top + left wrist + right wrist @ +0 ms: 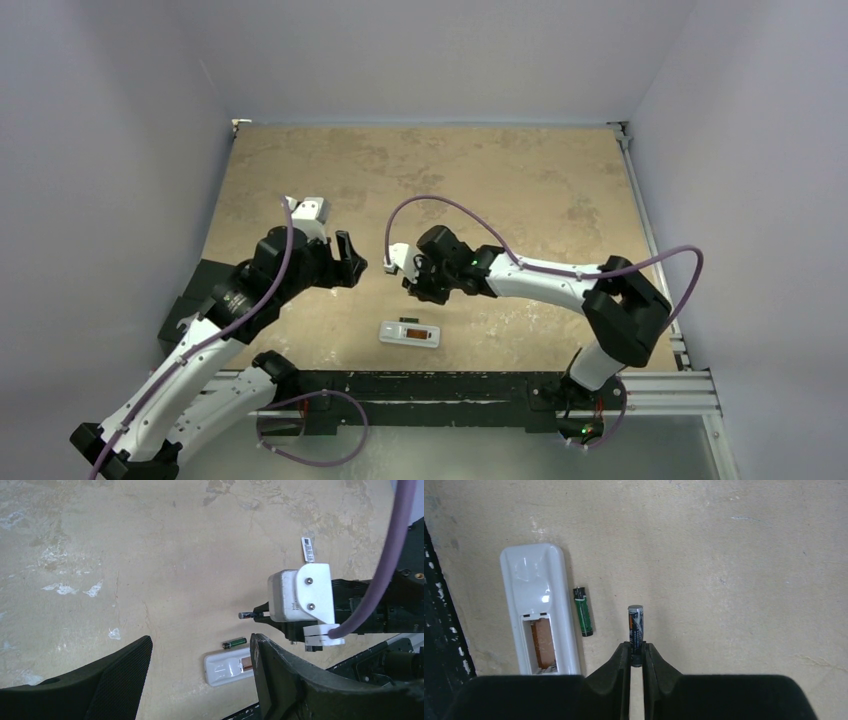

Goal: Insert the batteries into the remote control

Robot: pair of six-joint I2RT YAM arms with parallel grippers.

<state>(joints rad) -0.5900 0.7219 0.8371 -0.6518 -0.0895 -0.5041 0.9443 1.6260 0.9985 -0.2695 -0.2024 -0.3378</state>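
The white remote control [410,334] lies back-up near the table's front edge, its battery bay [543,647] open and showing a brown floor. A green-and-black battery [583,611] lies on the table right beside the remote; it also shows in the left wrist view [234,643]. My right gripper [636,652] is shut on the second battery [636,622], a dark cell with a silver end, and holds it above the table just behind the remote [536,595]. My left gripper [352,262] is open and empty, hovering to the left of and behind the remote [227,667].
A black rail [440,385] runs along the table's front edge just beyond the remote. The tan mottled tabletop [450,180] stretches to the back, with grey walls on three sides.
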